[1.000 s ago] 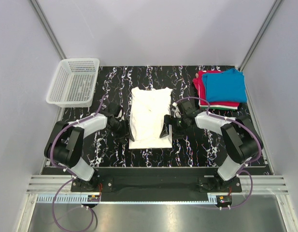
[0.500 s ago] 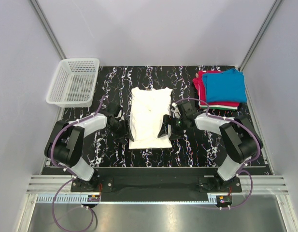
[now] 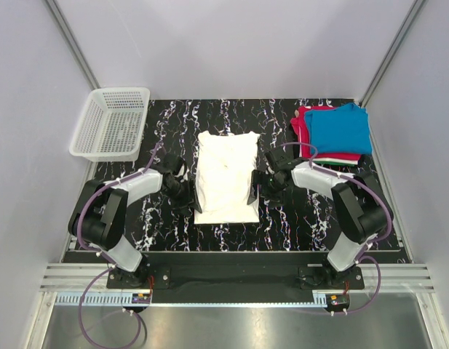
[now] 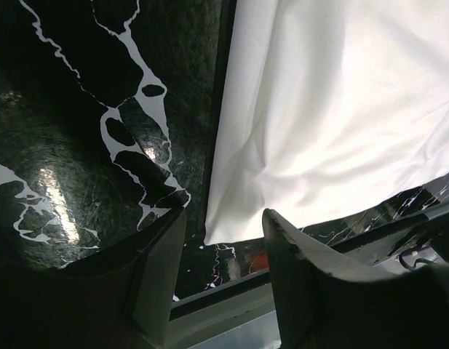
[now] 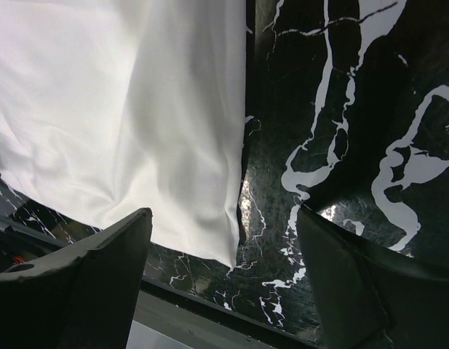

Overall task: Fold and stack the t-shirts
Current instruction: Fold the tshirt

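Note:
A white t-shirt [image 3: 225,178] lies folded into a long rectangle in the middle of the black marbled table. My left gripper [image 3: 183,192] is low beside its left edge, open and empty. In the left wrist view [image 4: 223,273] the shirt [image 4: 340,109] shows its near-left corner just ahead of the gap between the fingers. My right gripper [image 3: 255,190] is open and empty at the shirt's right edge. In the right wrist view [image 5: 224,280] the shirt [image 5: 115,109] has its near-right corner ahead of the gap. A folded blue t-shirt [image 3: 341,128] lies on red/pink ones [image 3: 304,125] at the back right.
A white plastic mesh basket [image 3: 111,123] stands at the back left corner. Grey walls close in the table on the left, back and right. A metal rail [image 3: 231,280] runs along the near edge by the arm bases.
My right gripper has shifted slightly to the right, at the shirt's right edge, with its wrist turned a little. The left arm has hardly moved. The shirt lies as before.

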Robot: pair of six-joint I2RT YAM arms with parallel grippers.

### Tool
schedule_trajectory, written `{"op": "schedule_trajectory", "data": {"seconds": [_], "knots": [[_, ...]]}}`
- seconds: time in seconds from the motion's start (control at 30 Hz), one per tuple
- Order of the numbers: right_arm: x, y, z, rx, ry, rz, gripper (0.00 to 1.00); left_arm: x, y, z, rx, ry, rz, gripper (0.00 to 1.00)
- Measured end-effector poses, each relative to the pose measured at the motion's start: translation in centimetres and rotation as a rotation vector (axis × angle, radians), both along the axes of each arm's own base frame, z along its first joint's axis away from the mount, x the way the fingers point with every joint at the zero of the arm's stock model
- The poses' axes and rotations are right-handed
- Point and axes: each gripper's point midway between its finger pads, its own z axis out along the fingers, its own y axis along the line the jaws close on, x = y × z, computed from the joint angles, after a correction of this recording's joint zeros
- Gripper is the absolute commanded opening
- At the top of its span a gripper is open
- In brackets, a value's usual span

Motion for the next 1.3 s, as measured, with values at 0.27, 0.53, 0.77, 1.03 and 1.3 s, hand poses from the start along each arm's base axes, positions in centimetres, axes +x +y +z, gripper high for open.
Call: {"op": "schedule_trajectory", "data": {"seconds": [0.27,0.53,0.77,1.03,1.3], "knots": [[0.6,1.0,-0.1,0.022,0.036,-0.007,0.86,-0.1,0.1,0.0,0.002,-0.002,-0.015,0.54],[0.5,1.2,0.0,0.039,0.04,-0.025,0.84,-0.2,0.0,-0.1,-0.003,0.004,-0.017,0.54],[-1.5,1.7,-0.1,0.04,0.065,-0.023,0.82,-0.4,-0.1,-0.1,-0.016,0.004,-0.016,0.54],[-3.5,2.9,-0.2,0.026,0.103,0.004,0.82,-1.4,-0.4,-0.1,-0.054,0.026,-0.023,0.54],[-3.6,2.9,-0.2,0.023,0.113,-0.004,0.82,-1.9,-0.7,-0.1,-0.076,0.044,-0.028,0.51]]}}
